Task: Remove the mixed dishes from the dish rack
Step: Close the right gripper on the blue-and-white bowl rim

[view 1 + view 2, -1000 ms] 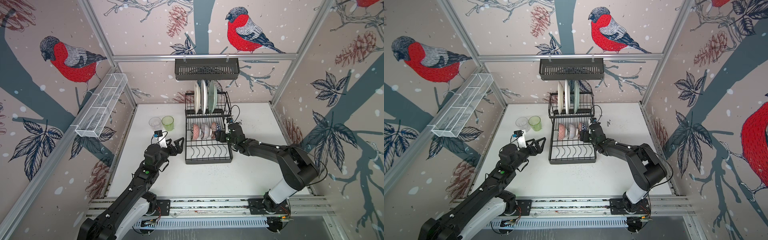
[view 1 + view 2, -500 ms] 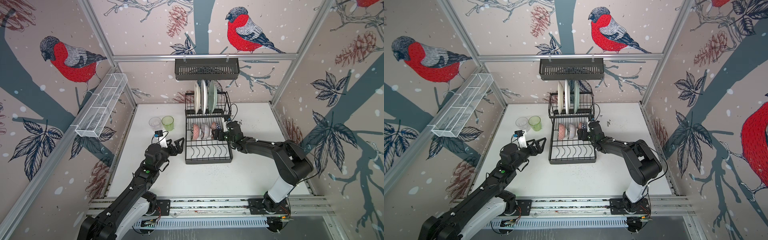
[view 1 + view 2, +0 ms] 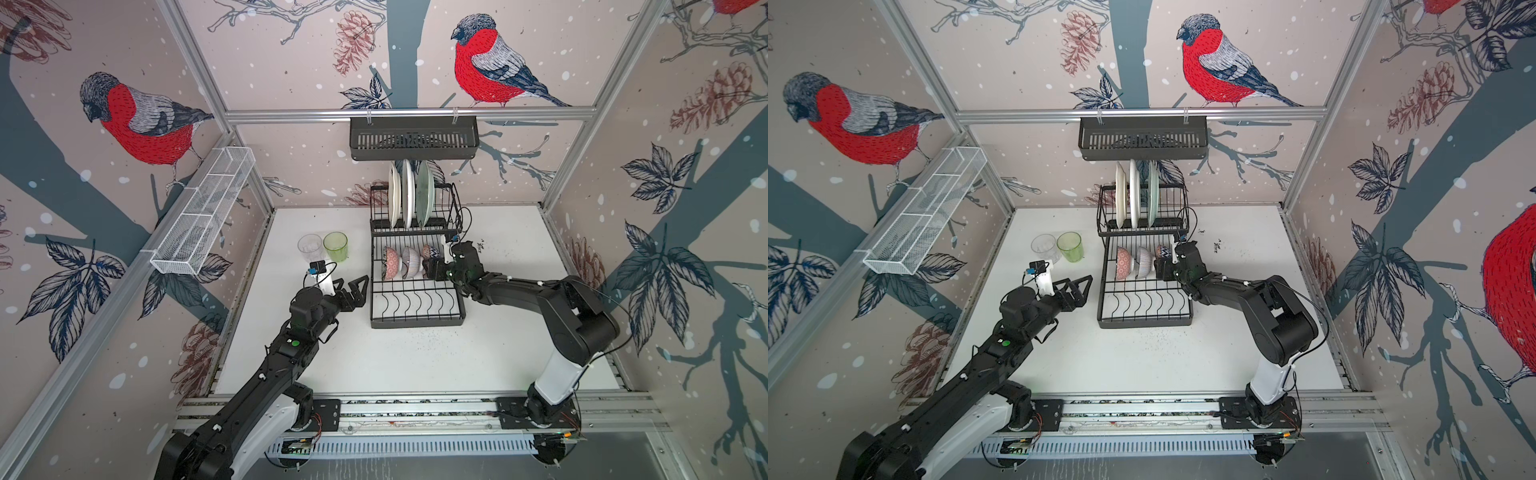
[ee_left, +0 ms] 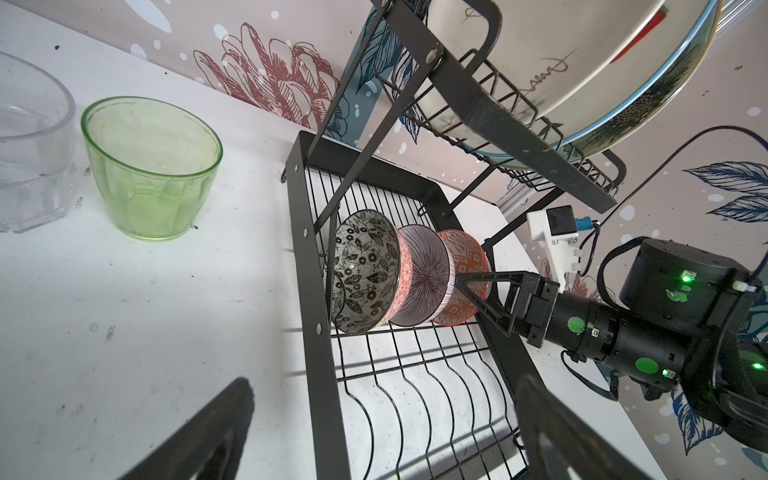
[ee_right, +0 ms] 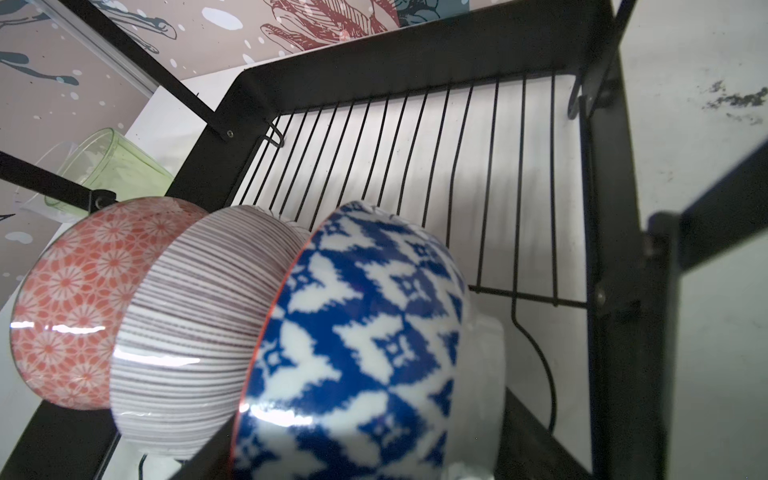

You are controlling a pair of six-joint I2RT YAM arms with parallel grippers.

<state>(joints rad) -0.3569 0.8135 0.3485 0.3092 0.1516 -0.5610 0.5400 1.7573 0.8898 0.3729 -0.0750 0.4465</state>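
Note:
The black dish rack (image 3: pixel 415 322) (image 3: pixel 1144 322) stands mid-table. Three plates (image 3: pixel 409 195) stand on edge in its upper level. Three bowls lie on their sides in the lower level: pink (image 5: pixel 70 311), striped (image 5: pixel 199 332) and blue-and-white (image 5: pixel 365 332) (image 3: pixel 430 252). My right gripper (image 3: pixel 434 266) (image 5: pixel 370 449) is closing on the blue-and-white bowl, one finger at its rim and the other at its foot; the bowl still rests in the rack. A clear glass (image 3: pixel 310 248) and a green glass (image 3: pixel 336 246) (image 4: pixel 153 174) stand on the table left of the rack. My left gripper (image 3: pixel 353 286) (image 4: pixel 382 436) hovers open and empty beside the rack's left edge.
A black slotted shelf basket (image 3: pixel 413 141) hangs on the rear rail above the plates. A long white mesh basket (image 3: pixel 203 216) hangs on the left wall. Dark specks lie on the white table (image 3: pixel 519 332) in front of the rack and to its right.
The right gripper has pushed further into the rack's lower level, and its jaws widened, then narrowed round the blue-and-white bowl. The left arm has not moved.

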